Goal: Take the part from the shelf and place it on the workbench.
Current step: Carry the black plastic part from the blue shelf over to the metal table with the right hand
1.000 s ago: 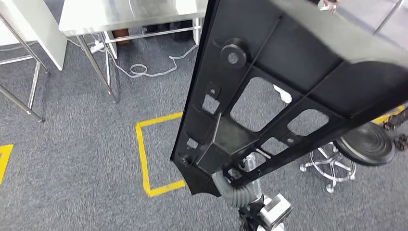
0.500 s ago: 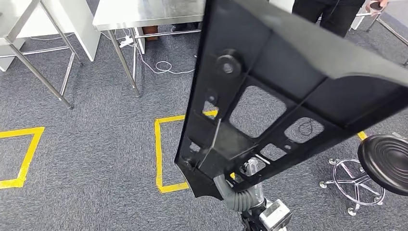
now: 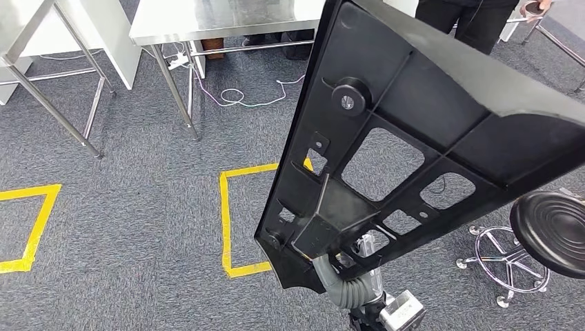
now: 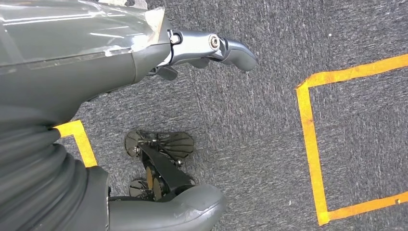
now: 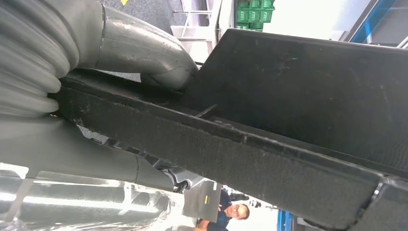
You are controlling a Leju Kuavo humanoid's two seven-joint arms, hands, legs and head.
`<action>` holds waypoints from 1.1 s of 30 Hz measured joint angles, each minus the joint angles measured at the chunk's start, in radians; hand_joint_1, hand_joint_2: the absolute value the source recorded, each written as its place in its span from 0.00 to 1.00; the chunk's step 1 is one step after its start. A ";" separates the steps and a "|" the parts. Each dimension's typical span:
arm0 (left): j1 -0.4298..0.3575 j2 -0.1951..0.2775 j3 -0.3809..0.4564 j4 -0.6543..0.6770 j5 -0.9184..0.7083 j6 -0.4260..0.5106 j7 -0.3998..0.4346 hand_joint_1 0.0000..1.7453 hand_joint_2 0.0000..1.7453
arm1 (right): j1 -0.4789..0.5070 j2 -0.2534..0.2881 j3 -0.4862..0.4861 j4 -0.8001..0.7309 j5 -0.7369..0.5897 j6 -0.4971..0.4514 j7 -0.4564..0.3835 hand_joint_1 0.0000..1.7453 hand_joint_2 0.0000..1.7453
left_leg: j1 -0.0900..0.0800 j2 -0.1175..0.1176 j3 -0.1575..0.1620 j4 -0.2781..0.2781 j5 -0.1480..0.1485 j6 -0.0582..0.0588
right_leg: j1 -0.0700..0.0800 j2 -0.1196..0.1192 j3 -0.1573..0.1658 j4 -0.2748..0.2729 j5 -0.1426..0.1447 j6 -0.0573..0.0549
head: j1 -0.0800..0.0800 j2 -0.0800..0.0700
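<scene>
Head view: the part (image 3: 428,131), a long black plastic panel with ribs, cut-out windows and a round boss, is held up in the air and tilted, its near end low at the centre and its far end rising to the upper right. The right hand (image 3: 345,265) grips it at the near end; a grey ribbed cover and a grey thumb show under the panel's lower edge, the rest of the fingers are hidden behind it. Beyond, on the far side, a steel workbench (image 3: 207,21) stands on thin legs, with cables (image 3: 238,96) on the carpet under it. A second steel table (image 3: 34,41) is at the far left. Yellow tape (image 3: 227,214) marks a square on the grey carpet just left of the panel, and another square (image 3: 31,227) lies at the left edge. A black stool (image 3: 552,231) on a chrome base stands at the right. A person's dark trousers (image 3: 476,21) show at the far right.

Left wrist view: the left hand (image 4: 192,53) hangs over the carpet holding nothing, its thumb and one finger apart and stretched out. Yellow tape (image 4: 310,139) lies on the floor nearby.

Right wrist view: the right hand (image 5: 120,53) clamps the part (image 5: 298,110), thumb on one face and fingers (image 5: 96,166) pressed on the other side of its edge. A person (image 5: 231,214) stands in the distance.
</scene>
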 joint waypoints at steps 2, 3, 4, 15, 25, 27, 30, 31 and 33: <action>-0.001 0.000 0.000 0.000 -0.001 -0.002 0.000 0.00 1.00 | -0.002 0.001 -0.003 0.000 0.000 0.000 0.000 1.00 1.00 | -0.002 0.000 0.000 0.000 0.000 0.000 | -0.001 0.000 0.000 0.000 0.000 0.000 | 0.000 0.000; -0.001 0.000 0.000 0.000 -0.001 -0.002 0.000 0.00 1.00 | -0.004 0.002 -0.003 0.000 0.000 0.001 0.000 1.00 1.00 | -0.003 0.000 0.000 0.000 0.000 0.000 | -0.002 0.000 0.000 0.000 0.000 0.000 | 0.000 0.000; -0.002 0.000 0.000 0.000 -0.001 -0.001 0.000 0.00 1.00 | -0.006 0.003 -0.004 0.000 0.000 0.001 0.000 1.00 1.00 | -0.004 0.001 0.000 0.000 0.000 0.000 | -0.002 0.000 0.000 0.000 0.000 0.000 | 0.000 0.000; -0.004 0.000 0.000 0.000 -0.008 0.001 0.000 0.00 1.00 | -0.014 0.010 -0.005 0.000 0.000 0.002 0.001 1.00 1.00 | -0.009 0.001 0.000 0.001 0.000 0.000 | -0.007 0.000 0.000 0.000 0.000 0.001 | 0.000 0.000; -0.004 0.000 0.001 0.000 -0.008 0.003 0.000 0.00 1.00 | -0.014 0.011 -0.006 0.000 0.000 0.004 0.002 1.00 1.00 | -0.009 0.001 0.000 0.001 0.000 0.000 | -0.007 0.000 0.000 0.000 0.000 0.001 | 0.000 0.000; -0.005 0.000 0.001 0.000 -0.008 0.007 0.000 0.00 1.00 | -0.018 0.014 -0.006 0.000 0.001 0.010 0.006 1.00 1.00 | -0.009 0.001 0.000 0.001 0.000 0.000 | -0.007 0.000 0.000 0.000 0.000 0.001 | 0.000 0.000; -0.007 0.000 0.006 0.002 -0.008 0.012 0.000 0.00 1.00 | -0.028 0.020 -0.007 0.003 0.002 0.022 0.010 1.00 1.00 | -0.009 0.001 0.000 0.001 0.000 0.000 | -0.006 0.000 0.000 0.000 0.000 0.001 | 0.000 0.000; -0.007 0.000 0.008 0.004 -0.008 0.015 0.000 0.00 1.00 | -0.031 0.022 -0.007 0.004 0.002 0.025 0.010 1.00 1.00 | -0.009 0.001 0.000 0.001 0.000 0.000 | -0.006 0.000 0.000 0.000 0.000 0.001 | 0.000 0.000; -0.009 0.000 0.010 0.008 -0.007 0.020 0.000 0.00 1.00 | -0.035 0.026 -0.007 0.009 0.003 0.033 0.012 1.00 1.00 | -0.009 0.001 0.000 0.001 0.000 0.000 | -0.007 0.000 0.000 0.000 0.000 0.001 | 0.000 0.000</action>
